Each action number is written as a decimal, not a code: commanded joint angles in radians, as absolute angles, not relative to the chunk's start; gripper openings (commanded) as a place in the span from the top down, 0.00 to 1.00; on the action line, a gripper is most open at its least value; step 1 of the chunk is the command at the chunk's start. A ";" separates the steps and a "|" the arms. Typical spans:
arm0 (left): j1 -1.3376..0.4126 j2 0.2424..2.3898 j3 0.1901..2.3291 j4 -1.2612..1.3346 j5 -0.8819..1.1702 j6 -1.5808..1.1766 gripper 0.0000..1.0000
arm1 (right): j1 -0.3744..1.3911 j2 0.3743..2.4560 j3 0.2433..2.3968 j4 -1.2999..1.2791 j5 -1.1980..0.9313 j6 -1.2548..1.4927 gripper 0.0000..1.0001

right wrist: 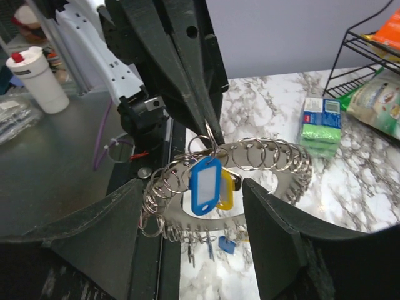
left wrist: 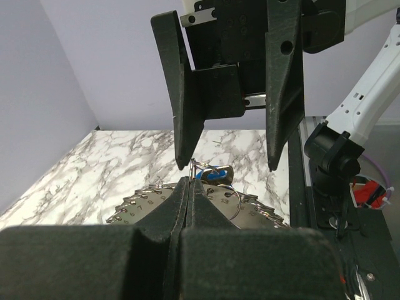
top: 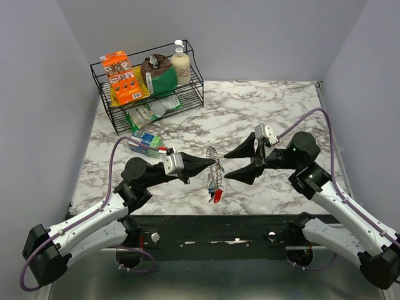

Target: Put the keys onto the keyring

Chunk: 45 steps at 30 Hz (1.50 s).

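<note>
The keyring point(top: 214, 164) is a flat silver loop lined with several small split rings, held upright above the marble table point(top: 275, 106). My left gripper point(top: 218, 164) is shut on its top edge; in the left wrist view point(left wrist: 189, 181) the jaws are pressed together over the numbered loop point(left wrist: 256, 209). A blue-headed key point(right wrist: 205, 184) and a yellow one point(right wrist: 229, 190) hang from the loop point(right wrist: 275, 153), a small blue one point(right wrist: 226, 245) lower down. A red key point(top: 217, 196) dangles at the bottom. My right gripper point(top: 226, 166) is open and empty, facing the loop, one jaw either side of the blue key point(right wrist: 194, 187).
A black wire basket point(top: 115, 115) with packets and a bottle stands at the back left. A blue-green packet point(top: 145, 142) lies in front of it, also in the right wrist view point(right wrist: 320, 125). The table's front edge and black rail point(top: 206, 225) run just below the grippers.
</note>
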<state>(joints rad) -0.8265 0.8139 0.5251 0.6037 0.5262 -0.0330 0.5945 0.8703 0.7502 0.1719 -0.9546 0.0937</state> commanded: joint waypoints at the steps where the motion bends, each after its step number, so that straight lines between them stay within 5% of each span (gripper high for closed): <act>1: -0.824 0.810 0.540 0.658 0.508 -0.029 1.00 | 0.591 0.890 0.753 0.236 -1.051 0.126 0.28; 9: -0.824 0.825 0.552 0.650 0.522 -0.032 1.00 | 0.592 0.916 0.750 0.267 -0.986 0.176 0.41; 25: -0.825 0.839 0.578 0.612 0.534 -0.021 1.00 | 0.600 0.948 0.742 0.268 -0.976 0.169 0.41; 45: -0.824 0.819 0.595 0.557 0.531 0.020 1.00 | 0.601 0.927 0.744 0.158 -0.885 0.078 0.75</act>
<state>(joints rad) -0.8261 0.8490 0.5491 0.5282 0.5282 -0.0090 0.5964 0.9463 0.7502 0.1928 -0.9287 0.1146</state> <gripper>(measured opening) 0.009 0.271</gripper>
